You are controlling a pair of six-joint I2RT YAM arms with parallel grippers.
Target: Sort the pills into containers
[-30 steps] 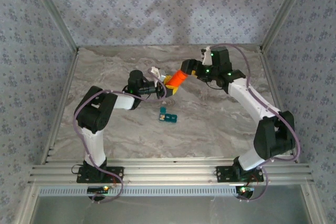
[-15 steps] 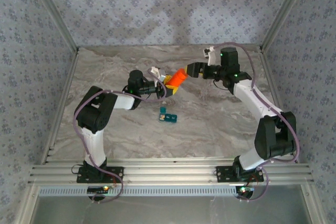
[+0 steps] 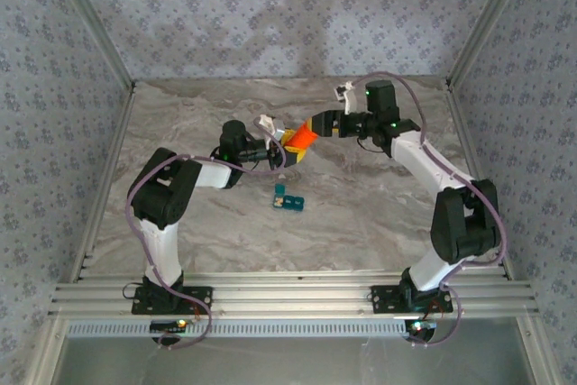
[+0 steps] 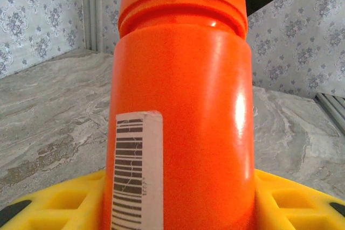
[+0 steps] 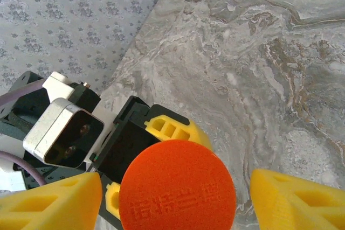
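Containers [image 3: 289, 198] lie on the table [image 3: 379, 214], contents too small to tell

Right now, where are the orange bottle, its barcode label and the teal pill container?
orange bottle [image 4: 183, 79], left wrist view, middle of its body.
barcode label [image 4: 135, 171], left wrist view, centre of the sticker.
teal pill container [image 3: 291, 201], top external view, its top face.

Over table [image 3: 379, 214], centre-back: bottle [image 3: 304, 137] btwn left gripper [image 3: 290, 145] on its L & right gripper [image 3: 315, 125] on its R, at cap end. The containers [image 3: 288, 198] lie on table nearer arm bases, apart from bottle.
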